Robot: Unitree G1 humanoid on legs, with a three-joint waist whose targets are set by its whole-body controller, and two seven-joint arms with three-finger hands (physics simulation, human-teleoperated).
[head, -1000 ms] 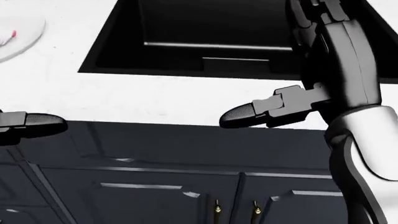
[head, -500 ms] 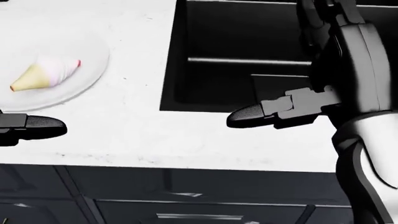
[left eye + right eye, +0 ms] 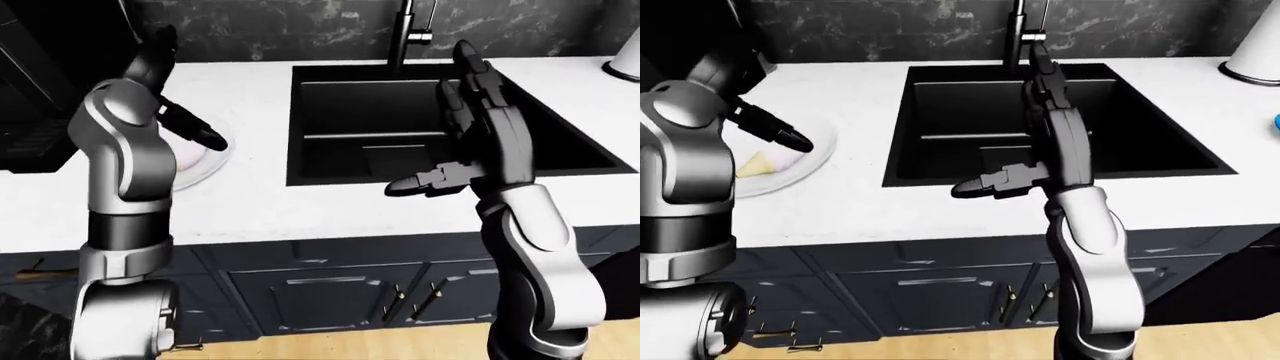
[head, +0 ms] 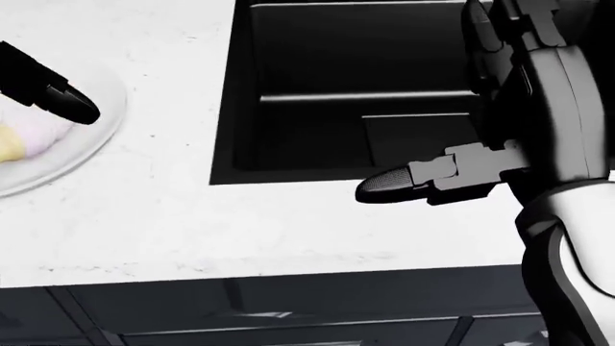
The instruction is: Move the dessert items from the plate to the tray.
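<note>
One cone dessert (image 3: 764, 162) lies flat on plate (image 3: 800, 171), tip pointing view-left.

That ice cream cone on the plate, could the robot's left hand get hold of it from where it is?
Probably yes: the left hand hovers open right over the cone on the plate, with nothing between them.

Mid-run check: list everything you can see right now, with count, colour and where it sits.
Plate: one, white, on the counter at the left of the right-eye view.
Dessert cone: one, pale yellow and pink, lying on the plate.
Sink: one, black, set in the counter's middle.
Faucet: one, dark, above the sink.
Counter: one, white.
Cabinets: dark, below the counter.
White object: one, top right edge, partly cut off.
Left robot hand: open, over the plate.
Right robot hand: open, over the sink.
</note>
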